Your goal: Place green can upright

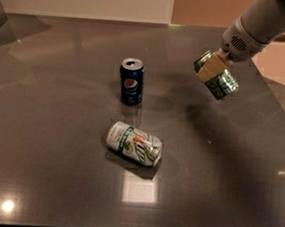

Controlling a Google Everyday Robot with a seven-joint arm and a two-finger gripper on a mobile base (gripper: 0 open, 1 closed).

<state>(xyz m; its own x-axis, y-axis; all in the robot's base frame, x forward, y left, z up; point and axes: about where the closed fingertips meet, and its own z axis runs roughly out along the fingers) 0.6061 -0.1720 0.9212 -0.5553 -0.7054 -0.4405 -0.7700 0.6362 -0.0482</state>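
A smooth, pale grey-white tubular arm (269,16) ends in a rounded wrist housing (240,42) bearing a small grille of dark holes. The two-finger gripper (214,72), at upper right, has flat tan fingers (211,66).

The dark green can (222,85), mottled lighter green, hangs tilted in the claw's (211,66) clasp above the counter's (57,128) far right.

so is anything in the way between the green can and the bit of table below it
Nothing visible. The gripper holds the green can tilted in the air over bare table on the right. The Pepsi can stands well to the left; the white 7UP can lies nearer the front edge.
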